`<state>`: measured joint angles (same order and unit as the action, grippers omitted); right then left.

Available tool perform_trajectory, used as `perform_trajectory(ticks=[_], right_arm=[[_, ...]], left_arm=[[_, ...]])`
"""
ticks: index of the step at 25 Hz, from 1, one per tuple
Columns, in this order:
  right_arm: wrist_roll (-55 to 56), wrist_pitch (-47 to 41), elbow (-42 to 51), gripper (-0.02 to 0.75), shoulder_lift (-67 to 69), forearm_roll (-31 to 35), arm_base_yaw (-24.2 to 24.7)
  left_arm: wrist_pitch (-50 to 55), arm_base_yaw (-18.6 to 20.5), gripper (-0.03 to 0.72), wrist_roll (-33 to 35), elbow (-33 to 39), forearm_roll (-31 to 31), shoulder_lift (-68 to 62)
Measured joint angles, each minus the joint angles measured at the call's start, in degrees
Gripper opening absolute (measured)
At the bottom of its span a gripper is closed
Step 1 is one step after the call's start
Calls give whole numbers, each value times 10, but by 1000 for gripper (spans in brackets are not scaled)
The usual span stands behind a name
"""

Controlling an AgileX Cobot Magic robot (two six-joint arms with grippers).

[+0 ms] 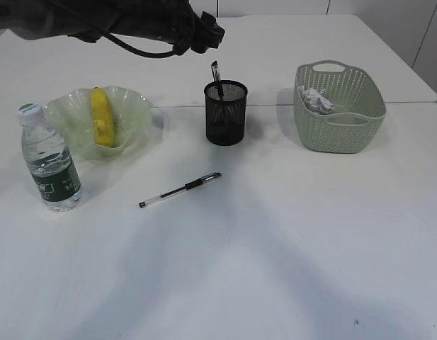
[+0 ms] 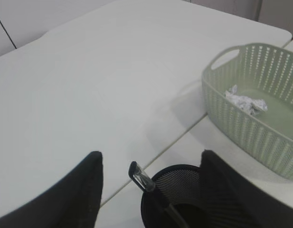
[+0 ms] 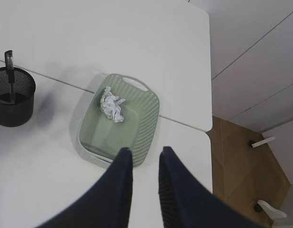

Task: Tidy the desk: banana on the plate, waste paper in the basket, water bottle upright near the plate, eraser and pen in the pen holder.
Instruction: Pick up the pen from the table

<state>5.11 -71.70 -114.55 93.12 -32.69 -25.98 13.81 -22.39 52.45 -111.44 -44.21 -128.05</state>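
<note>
Desk items noted as follows. Banana (image 1: 103,117) lies in the pale green plate (image 1: 137,106), at 9 o'clock from the pen holder (image 1: 226,113). Water bottle (image 1: 49,160) stands upright, cap on, just beside the plate at its 7 o'clock. Waste paper (image 1: 317,99) sits inside the green basket (image 1: 360,131), toward its far end; the basket stands at 3 o'clock from the pen holder. One pen (image 1: 216,76) stands in the black mesh pen holder, leaning, its cap above the rim. A second pen (image 1: 180,190) lies flat on the desk (image 1: 275,248), at 7 o'clock from the holder and apart from it. Eraser not discernible in any view.

Left gripper (image 2: 151,190) hangs over the pen holder, fingers (image 2: 87,185) spread wide to either side of the standing pen's cap, nothing held. Right gripper (image 3: 145,166) is above the near edge of the basket, fingers (image 3: 122,175) drawn close with a narrow gap between them, nothing in that gap.
</note>
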Motion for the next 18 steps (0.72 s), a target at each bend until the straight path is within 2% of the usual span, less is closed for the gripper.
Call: perform_trajectory(ticks=[4, 9, 18], right_arm=[[0, 4, 0, 147, 0, 0, 0], [0, 4, 0, 148, 0, 0, 0], [0, 16, 0, 147, 0, 0, 0]], left_arm=[[-16, 0, 454, 0, 0, -45, -14], [-60, 0, 454, 0, 0, -71, -33], [-82, 0, 454, 0, 0, -85, -33]])
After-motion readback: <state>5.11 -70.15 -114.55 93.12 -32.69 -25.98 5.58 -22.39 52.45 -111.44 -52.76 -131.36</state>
